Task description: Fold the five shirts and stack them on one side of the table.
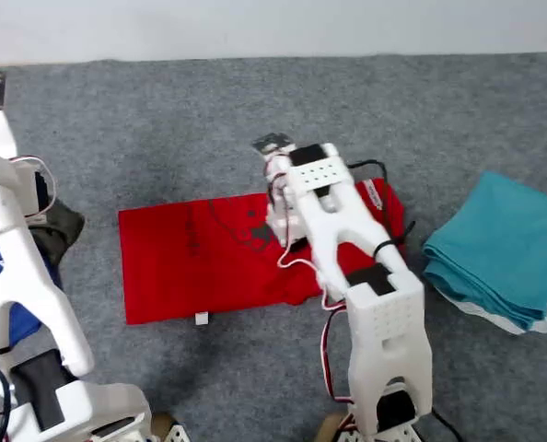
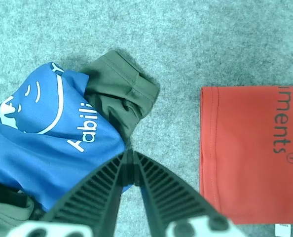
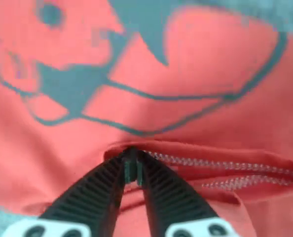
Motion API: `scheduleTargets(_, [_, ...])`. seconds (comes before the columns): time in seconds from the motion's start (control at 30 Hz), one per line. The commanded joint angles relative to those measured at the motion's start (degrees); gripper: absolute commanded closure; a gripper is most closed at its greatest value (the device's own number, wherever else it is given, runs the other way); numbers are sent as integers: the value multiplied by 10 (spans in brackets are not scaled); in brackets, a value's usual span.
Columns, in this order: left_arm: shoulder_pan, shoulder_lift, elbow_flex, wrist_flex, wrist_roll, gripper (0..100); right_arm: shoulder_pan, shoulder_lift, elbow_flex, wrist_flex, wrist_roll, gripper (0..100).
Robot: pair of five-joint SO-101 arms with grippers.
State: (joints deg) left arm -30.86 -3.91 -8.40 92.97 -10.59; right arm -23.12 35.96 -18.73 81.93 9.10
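1. While the right end effector [image 3: 130, 165] sits with its two jaws pressed together, a raised fold of the red shirt [image 3: 186, 74] with a stitched hem lies right at its tips, seemingly pinched between them.
2. The rest of the red shirt spreads flat on the grey surface [image 1: 255, 101] under and around that end effector, and its dark printed outline lies just ahead of the tips.
3. The left end effector [image 2: 130, 160] is closed too, with its jaws touching and nothing between them. It hangs above the edge of a blue shirt [image 2: 33, 148].
4. An olive shirt [image 2: 119, 94] lies crumpled just ahead of the left end effector, touching the blue shirt.
5. The red shirt's hemmed edge lies off to one side of the left end effector, with bare surface between it and the olive shirt.
6. A folded teal shirt [image 1: 504, 239] rests on a white shirt [image 1: 490, 318]. Both are well apart from the right end effector, on its side away from the left arm.
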Motion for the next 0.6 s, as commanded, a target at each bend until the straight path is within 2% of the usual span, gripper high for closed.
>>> scheduleTargets(0.0, [-5,-22,-17,-4,-6,994,-35,-12,-42,-6,-5,988])
scheduleTargets(0.23, [-5,-22,-17,-4,-6,994,-48,-20,-62,9,-1,988])
scheduleTargets(0.43, [-5,-21,-17,-4,-7,994,-3,-47,-80,90,-1,988])
scheduleTargets(0.57, [-4,-21,-16,-6,-6,994,29,-54,-80,105,-1,988])
